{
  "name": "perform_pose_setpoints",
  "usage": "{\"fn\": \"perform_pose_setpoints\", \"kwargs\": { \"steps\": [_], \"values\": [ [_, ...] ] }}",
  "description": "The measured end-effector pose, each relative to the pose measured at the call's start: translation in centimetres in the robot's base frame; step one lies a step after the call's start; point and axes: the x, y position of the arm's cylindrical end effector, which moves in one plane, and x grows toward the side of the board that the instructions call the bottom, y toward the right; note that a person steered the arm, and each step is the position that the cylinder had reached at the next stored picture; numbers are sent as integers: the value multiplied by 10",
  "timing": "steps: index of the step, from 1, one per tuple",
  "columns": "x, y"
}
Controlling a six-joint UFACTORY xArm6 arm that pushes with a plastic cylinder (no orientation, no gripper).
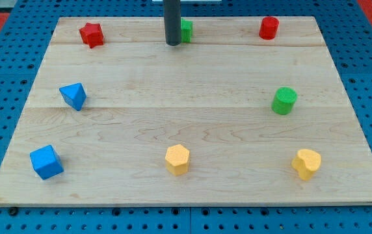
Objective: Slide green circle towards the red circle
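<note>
The green circle [283, 101] stands near the board's right side, at mid height. The red circle [268, 28] stands at the top right, straight above the green circle with a wide gap between them. My tip [172, 43] is at the top middle of the board, far to the left of both circles. It sits just left of a green block [186, 30], which the rod partly hides, so I cannot make out that block's shape.
A red star [91, 34] is at the top left. A blue triangle [74, 96] and a blue cube [46, 162] are on the left. A yellow hexagon [177, 159] and a yellow heart [306, 163] are along the bottom of the wooden board [186, 123].
</note>
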Motion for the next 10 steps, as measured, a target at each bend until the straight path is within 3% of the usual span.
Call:
{"fn": "perform_pose_setpoints", "kwargs": {
  "steps": [1, 3, 5, 6, 8, 10],
  "values": [
    [4, -2],
    [56, 18],
    [192, 56],
    [225, 104],
    [199, 180],
    [158, 167]
  ]
}}
